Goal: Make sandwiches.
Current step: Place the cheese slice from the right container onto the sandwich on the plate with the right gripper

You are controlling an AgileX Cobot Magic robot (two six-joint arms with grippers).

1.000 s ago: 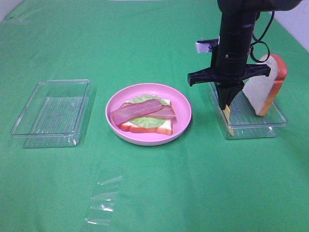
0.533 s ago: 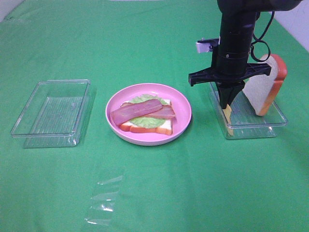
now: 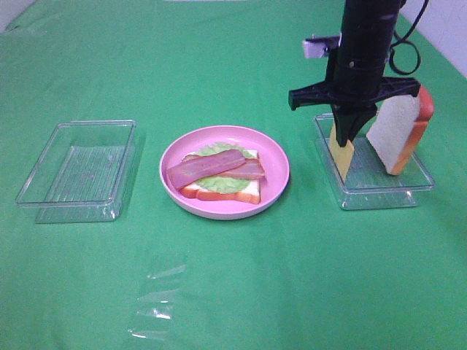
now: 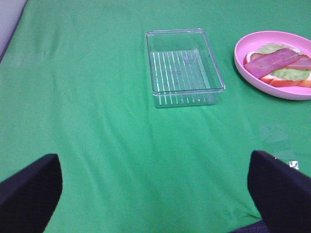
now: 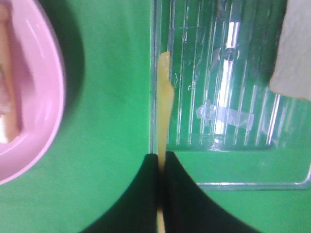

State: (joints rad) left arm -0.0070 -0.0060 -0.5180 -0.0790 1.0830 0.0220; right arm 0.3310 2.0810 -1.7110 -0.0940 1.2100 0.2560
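One cheese slice (image 3: 341, 157), pinched edge-on in the clenched right gripper (image 3: 344, 140), has just been lifted up from the right-hand tray (image 3: 419, 184) — picked, I judge, and due next on the bacon (image 3: 211, 166) in the pink plate (image 3: 169, 164) to its left, bread slice (image 3: 398, 135) to follow

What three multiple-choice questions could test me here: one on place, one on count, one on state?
1. How many bacon strips lie on the lettuce on the pink plate? A. two; B. four; C. none.
2. Where is the loose bread slice? A. on the pink plate; B. under the lettuce; C. leaning in the right clear tray.
3. The right end effector is: A. open, empty; B. shut on the cheese slice; C. shut on lettuce.
Answers: 1 A, two reddish strips cross the leaf; 2 C, it stands tilted there; 3 B, it pinches the yellow slice.
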